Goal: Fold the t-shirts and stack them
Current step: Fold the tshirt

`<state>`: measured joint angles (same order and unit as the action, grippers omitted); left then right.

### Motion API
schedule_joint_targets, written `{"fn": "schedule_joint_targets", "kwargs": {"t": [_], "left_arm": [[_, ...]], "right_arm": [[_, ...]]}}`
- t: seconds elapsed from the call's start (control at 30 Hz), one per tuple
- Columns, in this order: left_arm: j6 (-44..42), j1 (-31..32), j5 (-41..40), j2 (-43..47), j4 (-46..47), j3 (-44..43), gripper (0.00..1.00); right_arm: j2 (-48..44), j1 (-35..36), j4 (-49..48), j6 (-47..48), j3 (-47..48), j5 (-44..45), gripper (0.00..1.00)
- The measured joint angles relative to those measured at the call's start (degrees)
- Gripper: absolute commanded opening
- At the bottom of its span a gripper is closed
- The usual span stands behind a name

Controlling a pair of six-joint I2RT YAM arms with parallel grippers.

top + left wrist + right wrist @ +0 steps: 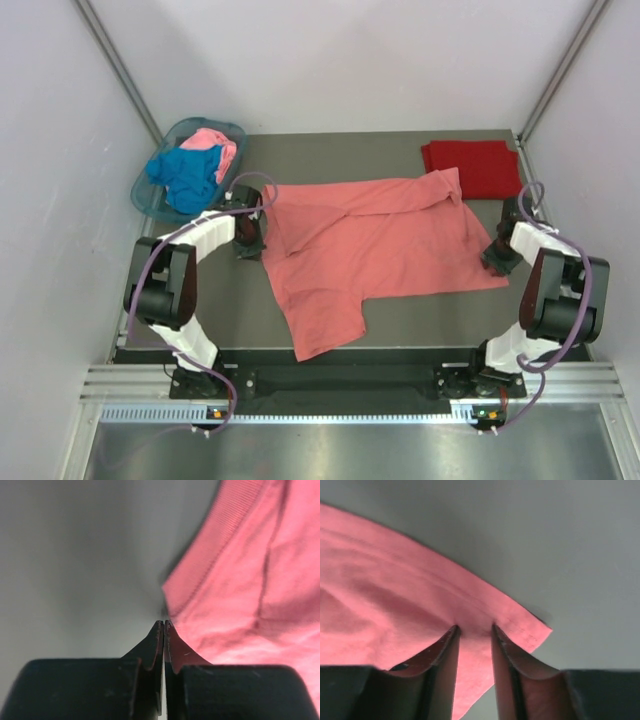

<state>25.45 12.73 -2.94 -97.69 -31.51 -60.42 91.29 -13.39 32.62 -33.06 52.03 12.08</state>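
The salmon shirt lies spread open in the middle of the table, between my two arms. It is rumpled along its far edge, and one sleeve reaches toward my bases. My left gripper sits at the shirt's left edge. Its fingers are clenched tip to tip with no gap, and the ribbed edge of the cloth lies right against the right-hand fingertip. I cannot tell whether any fabric is caught between the tips. My right gripper is down on the shirt's right side, close to a corner of the hem. Its fingers stand apart, not clamped, with their tips on the cloth and a strip of salmon fabric lying flat in the gap between them.

The dark red shirt rests folded at the far right of the table, touching the salmon one's far edge. At the far left corner stands a teal basket. The blue shirt is bunched up inside it, and the light pink shirt is crumpled just behind the blue one. White walls close in the table on three sides.
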Motion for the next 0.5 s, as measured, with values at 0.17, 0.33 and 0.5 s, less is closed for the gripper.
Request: {"fn": "schedule_joint_targets", "kwargs": {"t": [0.17,0.33,0.5], "left_arm": [[0.00,-2.38,-2.78,-0.07,-0.22,-0.37,0.00],[-0.07,-5.77,-3.89,0.00,-1.22,-1.51,0.00],[-1.62,-6.47,1.36,3.19,-1.70,-1.11,0.36]], "right_arm": [[-3.82,-0.66,-1.36,-5.81,-4.31,1.46,0.02],[-8.55,-0.74,-1.18,-11.76,-8.61,1.60,0.00],[-16.65,-0.74,0.44,-15.93,-12.24,1.79,0.00]]}}
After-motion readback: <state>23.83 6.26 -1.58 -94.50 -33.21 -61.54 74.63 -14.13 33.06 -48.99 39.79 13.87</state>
